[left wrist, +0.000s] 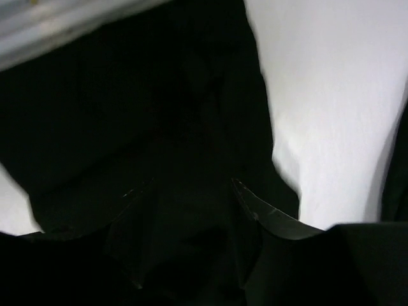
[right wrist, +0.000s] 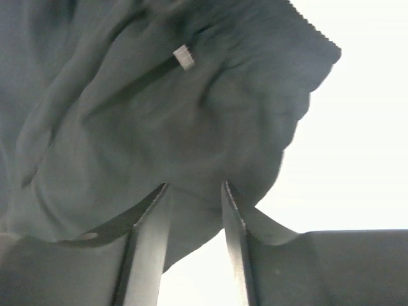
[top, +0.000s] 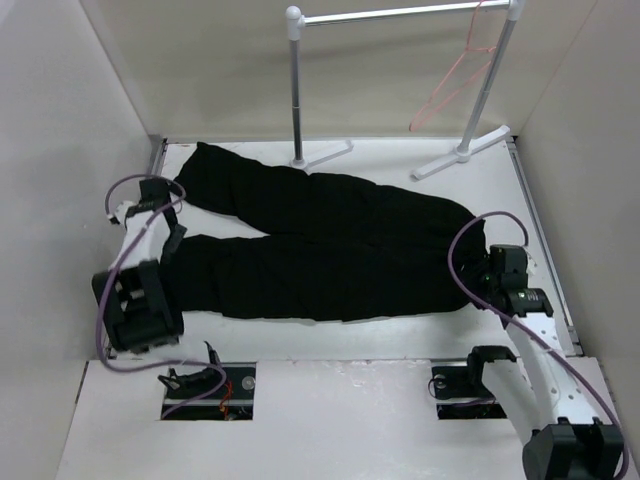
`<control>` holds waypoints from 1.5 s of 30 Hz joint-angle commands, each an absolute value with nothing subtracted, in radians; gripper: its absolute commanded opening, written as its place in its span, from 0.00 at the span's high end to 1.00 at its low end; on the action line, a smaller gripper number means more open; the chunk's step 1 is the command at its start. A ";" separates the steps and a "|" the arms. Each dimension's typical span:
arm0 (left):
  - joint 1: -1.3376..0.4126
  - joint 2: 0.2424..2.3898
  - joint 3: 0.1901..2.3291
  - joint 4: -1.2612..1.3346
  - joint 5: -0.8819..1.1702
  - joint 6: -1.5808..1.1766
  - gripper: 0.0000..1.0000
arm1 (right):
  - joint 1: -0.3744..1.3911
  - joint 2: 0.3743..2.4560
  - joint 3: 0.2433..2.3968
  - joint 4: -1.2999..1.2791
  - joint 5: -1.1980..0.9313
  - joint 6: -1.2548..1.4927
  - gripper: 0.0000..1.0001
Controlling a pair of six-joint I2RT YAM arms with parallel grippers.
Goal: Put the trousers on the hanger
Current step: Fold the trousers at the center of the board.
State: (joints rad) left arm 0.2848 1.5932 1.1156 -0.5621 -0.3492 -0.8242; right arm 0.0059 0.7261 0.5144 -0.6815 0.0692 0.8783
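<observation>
In the top view, the trousers [top: 320,250] lie flat across the middle of the bench [top: 400,340]. Their long axis runs from the left edge to the right edge, with the leg ends to the left and the waist to the right. My left gripper [top: 172,212] sits over the leg ends near the left edge. My right gripper [top: 487,262] is at the waist near the right edge. The hanger [top: 452,88] hangs from the rail of the garment rack [top: 400,14] by the far right corner, well apart from the cloth. The right arm is clearly the nearer one to it, so I judge the waist end has to travel toward that far right corner, with the legs trailing.

In the left wrist view, it is nearly all black cloth [left wrist: 159,95], with a strip of bare bench [left wrist: 331,95] to one side. The left gripper [left wrist: 191,191] has its fingers apart with cloth filling the gap. It is too dark for me to tell whether they grip.

In the right wrist view, the right gripper [right wrist: 196,188] has its fingers partly open at the bunched waist edge [right wrist: 159,102], and I read that as not yet a pinch. A small white tag [right wrist: 183,56] shows on the cloth, and bare bench [right wrist: 357,159] lies beyond it.
</observation>
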 commanded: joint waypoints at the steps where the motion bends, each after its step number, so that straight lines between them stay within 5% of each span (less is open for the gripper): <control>1: 0.280 1.355 1.004 -0.607 -0.374 -0.854 0.55 | -0.070 0.726 0.560 -0.742 0.114 0.916 0.60; 8: 0.478 1.158 0.766 -0.687 -0.225 -0.865 0.54 | -0.120 0.808 0.528 -0.690 0.111 0.922 0.45; 19: 0.564 1.245 0.632 -0.543 -0.201 -0.923 0.54 | -0.179 0.923 0.460 -0.554 0.066 0.925 0.43; 26: 0.581 1.336 0.609 -0.425 -0.189 -0.931 0.65 | -0.209 1.014 0.448 -0.468 0.072 0.930 0.61; 29: 0.579 1.361 0.633 -0.403 -0.178 -0.931 0.88 | -0.215 1.071 0.437 -0.433 0.066 0.927 0.82; 32: 0.573 1.329 0.675 -0.428 -0.170 -0.936 0.99 | -0.216 1.030 0.442 -0.478 0.049 0.923 0.94; 37: 0.565 1.181 0.759 -0.567 -0.248 -0.933 1.00 | -0.211 0.813 0.501 -0.656 0.063 0.934 0.97; 45: 0.489 1.088 0.940 -0.646 -0.288 -0.933 1.00 | -0.168 0.824 0.661 -0.713 0.092 0.874 0.97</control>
